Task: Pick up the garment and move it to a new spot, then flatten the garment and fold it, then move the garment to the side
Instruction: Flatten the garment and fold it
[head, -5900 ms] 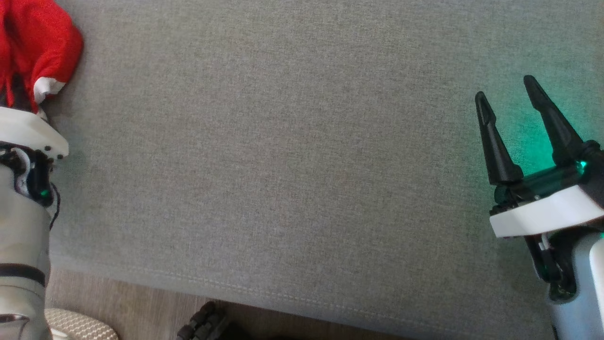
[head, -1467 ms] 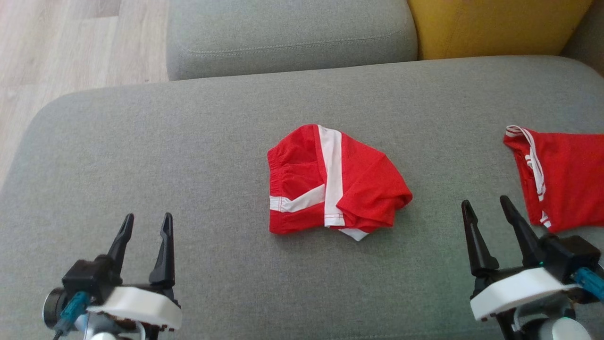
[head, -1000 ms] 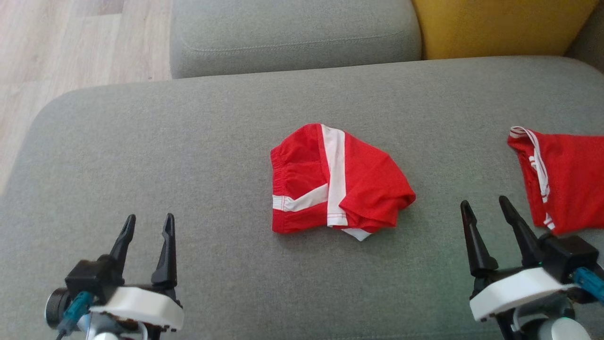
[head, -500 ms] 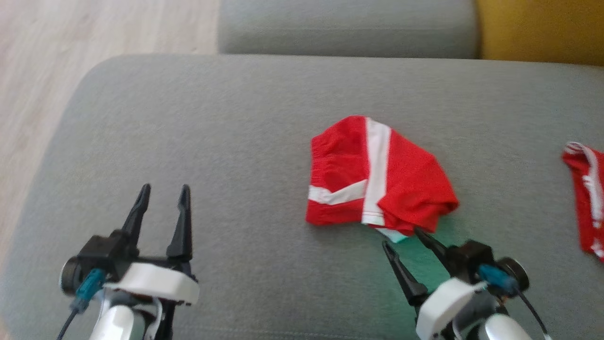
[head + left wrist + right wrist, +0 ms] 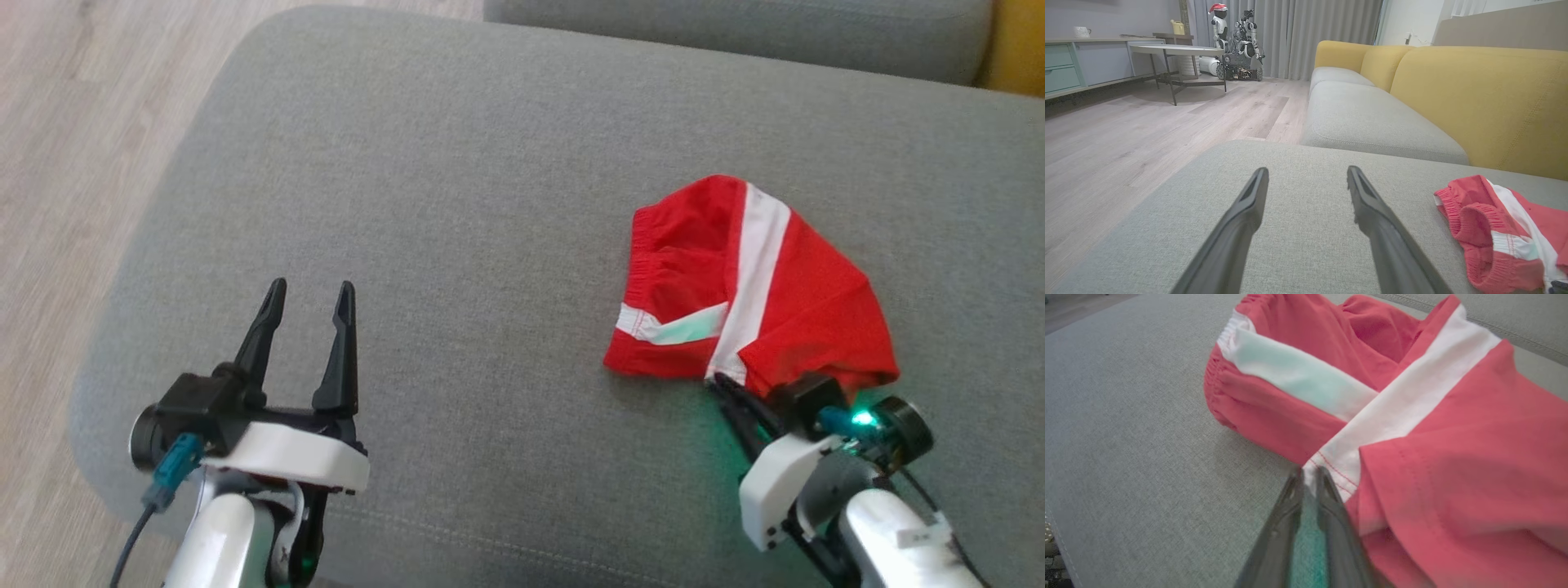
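Living room in a home, grey sofa [image 5: 1384, 118] with yellow back [image 5: 1486, 102] at 2 o'clock, wood floor [image 5: 1126, 134] at 9 o'clock, table [image 5: 1175, 51] and sideboard [image 5: 1069, 65] at 10 o'clock, curtains [image 5: 1306, 32] at 12 o'clock

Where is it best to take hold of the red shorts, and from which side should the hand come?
Probably grip the shorts at the near hem where the white stripe ends: that edge lies free on the cushion, facing the right hand, so come low from the front.
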